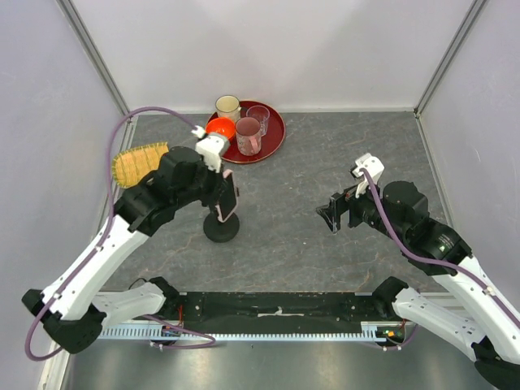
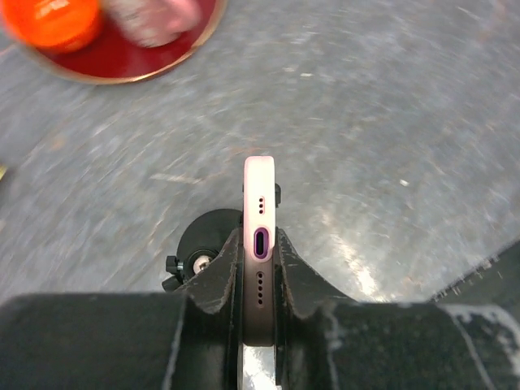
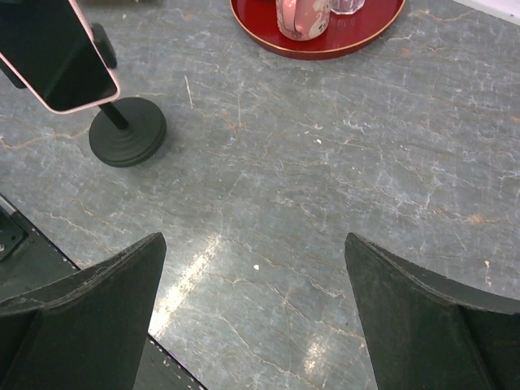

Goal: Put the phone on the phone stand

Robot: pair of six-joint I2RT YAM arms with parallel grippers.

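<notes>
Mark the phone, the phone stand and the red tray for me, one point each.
phone (image 3: 53, 49): right wrist view, on the black screen.
phone stand (image 3: 127, 132): right wrist view, on the round base.
red tray (image 1: 276, 130): top external view, on its bare right part.

Glossy glass phone (image 3: 53, 53), matt black phone stand (image 3: 127, 132), glossy red tray (image 3: 374, 20), stone-look table (image 3: 325, 187)

grey marbled table (image 1: 341, 162) under the lifted black phone stand (image 1: 221, 228) – farther back, a red tray (image 1: 276, 130) and woven straw mat (image 1: 138, 163).
</notes>
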